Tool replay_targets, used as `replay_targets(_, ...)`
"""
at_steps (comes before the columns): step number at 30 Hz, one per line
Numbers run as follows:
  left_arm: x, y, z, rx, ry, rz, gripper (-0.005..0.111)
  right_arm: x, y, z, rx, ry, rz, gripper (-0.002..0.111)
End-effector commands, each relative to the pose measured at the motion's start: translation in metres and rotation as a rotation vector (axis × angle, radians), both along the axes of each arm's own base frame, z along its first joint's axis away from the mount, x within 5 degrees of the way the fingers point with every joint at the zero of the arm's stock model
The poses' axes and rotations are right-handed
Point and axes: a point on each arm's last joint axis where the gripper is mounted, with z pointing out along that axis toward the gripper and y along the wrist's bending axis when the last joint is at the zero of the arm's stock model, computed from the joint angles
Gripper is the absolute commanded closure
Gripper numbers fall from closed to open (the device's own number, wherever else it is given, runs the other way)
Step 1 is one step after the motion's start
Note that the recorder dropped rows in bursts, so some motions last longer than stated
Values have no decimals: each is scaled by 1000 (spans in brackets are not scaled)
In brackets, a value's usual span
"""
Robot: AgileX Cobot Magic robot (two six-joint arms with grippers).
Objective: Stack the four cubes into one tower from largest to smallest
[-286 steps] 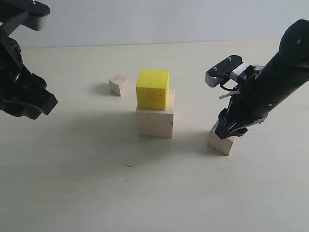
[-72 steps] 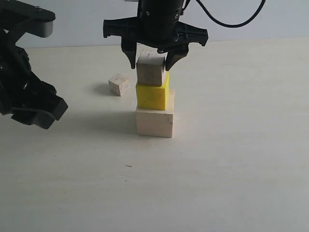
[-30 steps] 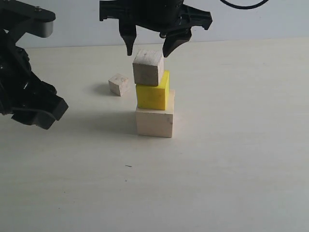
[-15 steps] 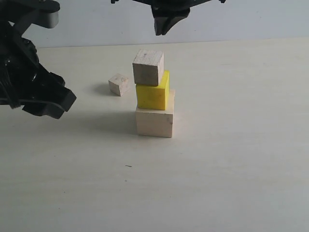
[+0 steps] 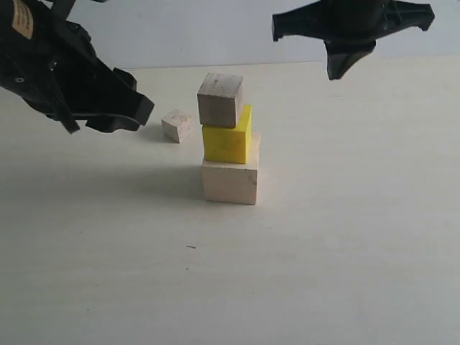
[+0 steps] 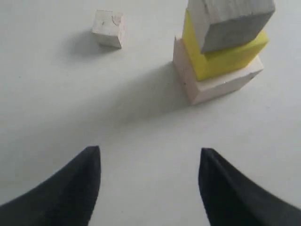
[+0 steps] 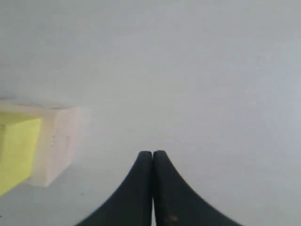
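Note:
A three-cube tower stands mid-table: the large pale wood cube [image 5: 230,182] at the bottom, the yellow cube [image 5: 227,142] on it, the small wood cube [image 5: 221,99] on top, set slightly askew. The smallest wood cube [image 5: 177,126] [image 6: 108,29] lies alone to the tower's left. My left gripper [image 5: 115,115] [image 6: 149,162] hovers open and empty, left of the smallest cube. My right gripper [image 5: 343,66] [image 7: 153,156] is shut with nothing in it, high up to the right of the tower. The right wrist view catches the large cube [image 7: 56,141] and the yellow cube [image 7: 16,153].
The pale tabletop [image 5: 345,237] runs back to a light wall [image 5: 215,32]. A tiny dark speck [image 5: 190,247] lies on the table in front of the tower.
My right gripper let go of the small wood cube on the yellow cube, rose, swung right and shut. My left gripper moved right and up toward the smallest cube.

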Motion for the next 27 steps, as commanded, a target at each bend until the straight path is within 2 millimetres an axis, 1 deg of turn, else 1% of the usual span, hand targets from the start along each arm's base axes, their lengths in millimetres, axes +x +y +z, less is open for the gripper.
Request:
replay_targets(1,26,4,-29,47,45,53,57,-6,-9,-17,-64,45,17,108)
replay_targets(2,35,9,-39,62,68,85,69,-8,-11,-19,-76,54,26,108)
replay_targets(3,40,11,-43,66,74,96,75,-8,-12,-19,-85,50,27,108)
replay_targets(4,45,15,-47,63,74,113,83,-8,-13,-19,-96,44,29,108)
replay_targets(7,56,21,-49,8,61,155,100,-8,-17,-14,-112,25,27,108)
replay_targets(9,60,22,-48,-30,40,158,107,-6,-23,-12,-109,20,9,108)
replay_targets(13,68,21,-48,-172,49,112,107,2,-48,-11,-112,26,-34,108)
replay_targets(14,70,20,-49,-191,49,74,107,4,-54,-11,-108,31,-43,108)
replay_targets(17,76,15,-55,-306,81,-1,107,7,-66,-13,-73,56,-55,108)
replay_targets(19,81,12,-60,-372,91,-48,107,8,-68,-14,-41,68,-64,108)
replay_targets(22,88,11,-69,-433,102,-70,107,7,-67,-14,-25,74,-63,108)
replay_targets(25,94,8,-79,-458,114,-83,107,7,-66,-14,-13,80,-53,108)
replay_targets(27,96,5,-82,-470,119,-99,107,7,-65,-14,-3,83,-55,108)
